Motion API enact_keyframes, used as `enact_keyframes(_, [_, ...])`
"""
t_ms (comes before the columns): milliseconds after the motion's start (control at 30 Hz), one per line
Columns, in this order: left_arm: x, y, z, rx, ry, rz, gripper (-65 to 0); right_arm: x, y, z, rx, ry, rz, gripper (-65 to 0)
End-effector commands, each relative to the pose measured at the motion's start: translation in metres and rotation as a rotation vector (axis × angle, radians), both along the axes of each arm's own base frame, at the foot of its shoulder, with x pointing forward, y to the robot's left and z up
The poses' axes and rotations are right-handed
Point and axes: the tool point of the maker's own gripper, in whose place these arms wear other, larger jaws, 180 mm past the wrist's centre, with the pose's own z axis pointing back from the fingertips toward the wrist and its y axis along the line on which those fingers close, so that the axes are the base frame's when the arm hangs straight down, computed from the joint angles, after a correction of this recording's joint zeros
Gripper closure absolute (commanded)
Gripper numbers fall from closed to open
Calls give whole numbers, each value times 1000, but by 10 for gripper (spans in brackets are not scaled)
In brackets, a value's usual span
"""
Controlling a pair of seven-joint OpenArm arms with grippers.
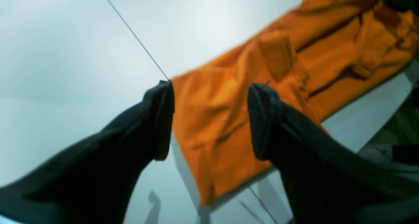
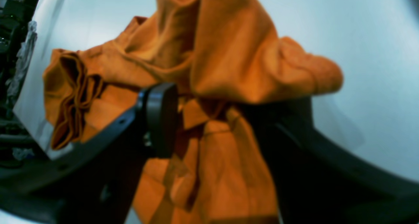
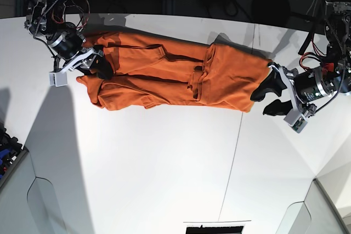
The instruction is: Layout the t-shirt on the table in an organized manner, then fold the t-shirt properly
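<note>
The left pincer [image 3: 267,98] stands partly open and empty at one end of the t-shirt [image 3: 164,78]. The right pincer [image 2: 209,119] has bunched cloth gathered between its jaws at the other end. The shirt lies stretched but creased on the tabletop [image 3: 164,179] between them; smoothing and all folding remain.

Shirt [image 3: 164,78]: plain burnt orange, no print; folds go darker rust-brown, esp. in the bunched end seen in right wrist view [image 2: 209,54]. Same orange w/ brown creases in left wrist view [image 1: 229,126].

Desk [image 3: 164,168]: white, smooth, pale grey shadows; thin dark seam line across it [image 1: 134,37]; dark behind the far edge.

Left gripper [image 1: 209,119]: black, matte. In base view its wrist [image 3: 307,89] is silver/grey w/ red wires.

Right gripper [image 2: 209,119]: black/dark grey; wrist [image 3: 63,42] silver, white bracket, red wires.
</note>
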Motion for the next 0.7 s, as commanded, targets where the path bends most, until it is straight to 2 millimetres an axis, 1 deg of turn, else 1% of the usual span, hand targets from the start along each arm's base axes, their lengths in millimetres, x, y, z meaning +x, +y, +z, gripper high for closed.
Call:
enact_keyframes(0, [8,0,17,-13,-55,-11,-374,11,-1,9,-4,-37,-5,-329])
enact_keyframes(33, [8,0,17,-12,-55,-11,-374,14,0,10,-11,-42,-4,-313])
enact_keyframes(67, [7,0,17,-12,-54,-11,-374,16,1,11,-15,-46,-3,-270])
enact_keyframes(167, [5,0,14,-13,-45,-11,-374,21,-1,13,-32,-59,-6,-56])
enact_keyframes(200, [4,0,13,-13,-43,-11,-374,23,-2,14,-39,-72,-15,0])
enact_keyframes(367, [4,1,13,-14,-43,-9,-374,41,-8,22,-105,-108,-12,0])
enact_keyframes(467, [4,1,12,-13,-42,-9,-374,48,-13,27,-130,-123,-8,0])
enact_keyframes(567, [4,2,12,-4,-42,-8,-374,47,-19,27,-148,-118,-2,0])
enact_keyframes(667, [7,0,16,-24,-64,-6,-374,42,-18,21,-156,-83,20,0])
